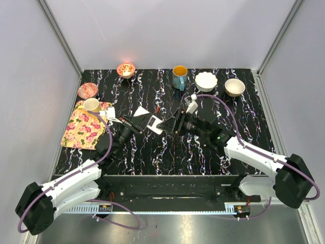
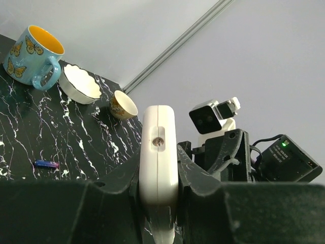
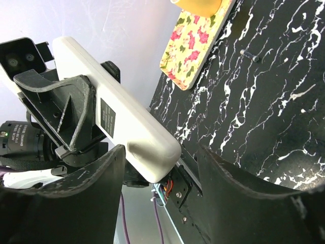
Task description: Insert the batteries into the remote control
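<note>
My left gripper (image 1: 146,123) is shut on the white remote control (image 1: 155,125) and holds it above the table's middle. In the left wrist view the remote (image 2: 158,147) stands edge-on, clamped between the fingers of that gripper (image 2: 158,165). My right gripper (image 1: 171,123) faces it from the right. In the right wrist view this gripper (image 3: 161,155) is open, its jaws on either side of the end of the remote (image 3: 119,119), with a gap on the right. A bluish battery (image 2: 45,164) and a dark battery (image 3: 251,56) lie on the table. A small reddish battery (image 1: 158,109) lies behind the grippers.
A floral tray (image 1: 84,129) with a cup (image 1: 92,104) is at the left. A butterfly mug (image 1: 179,77), a white bowl (image 1: 205,81) and a small bowl (image 1: 234,87) stand along the back; two patterned bowls are at the back left. The white flat piece (image 1: 141,111) near the left gripper is the other end of the held remote.
</note>
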`<state>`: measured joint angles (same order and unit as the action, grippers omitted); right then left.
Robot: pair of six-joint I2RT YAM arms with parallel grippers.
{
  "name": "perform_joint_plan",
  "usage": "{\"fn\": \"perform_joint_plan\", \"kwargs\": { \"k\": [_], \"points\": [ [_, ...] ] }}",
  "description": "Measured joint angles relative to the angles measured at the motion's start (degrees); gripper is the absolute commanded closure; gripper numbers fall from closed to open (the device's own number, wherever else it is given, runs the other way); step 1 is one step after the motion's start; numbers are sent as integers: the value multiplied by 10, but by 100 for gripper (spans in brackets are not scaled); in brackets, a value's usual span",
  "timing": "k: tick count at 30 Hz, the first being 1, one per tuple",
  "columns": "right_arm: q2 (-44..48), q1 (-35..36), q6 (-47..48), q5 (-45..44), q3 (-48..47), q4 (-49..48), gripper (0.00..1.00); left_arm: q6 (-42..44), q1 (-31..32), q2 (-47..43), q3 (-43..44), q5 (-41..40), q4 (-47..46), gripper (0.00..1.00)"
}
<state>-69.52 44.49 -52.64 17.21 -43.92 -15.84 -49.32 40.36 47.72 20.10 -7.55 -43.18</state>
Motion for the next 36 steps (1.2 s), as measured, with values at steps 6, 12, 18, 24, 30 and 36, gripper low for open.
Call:
{"fn": "perform_joint_plan", "kwargs": {
  "k": [6, 12, 18, 24, 30, 36],
  "points": [
    [-11, -10, -22, 7, 4, -35, 46, 0, 0, -1, 0, 0, 1, 100],
    [-20, -13, -34, 20, 6, -56, 50, -1, 0, -1, 0, 0, 3, 100],
    [-26, -14, -39, 30, 8, -60, 53, -1, 0, -1, 0, 0, 9, 100],
    [-30, -16, -43, 38, 11, -64, 45, 1, 0, -1, 0, -2, 12, 100],
    [-36, -16, -47, 46, 17, -66, 48, 7, 0, -1, 0, -3, 21, 100],
    [-38, -16, -51, 50, 19, -70, 61, 11, 0, -1, 0, -6, 27, 100]
  ]
}}
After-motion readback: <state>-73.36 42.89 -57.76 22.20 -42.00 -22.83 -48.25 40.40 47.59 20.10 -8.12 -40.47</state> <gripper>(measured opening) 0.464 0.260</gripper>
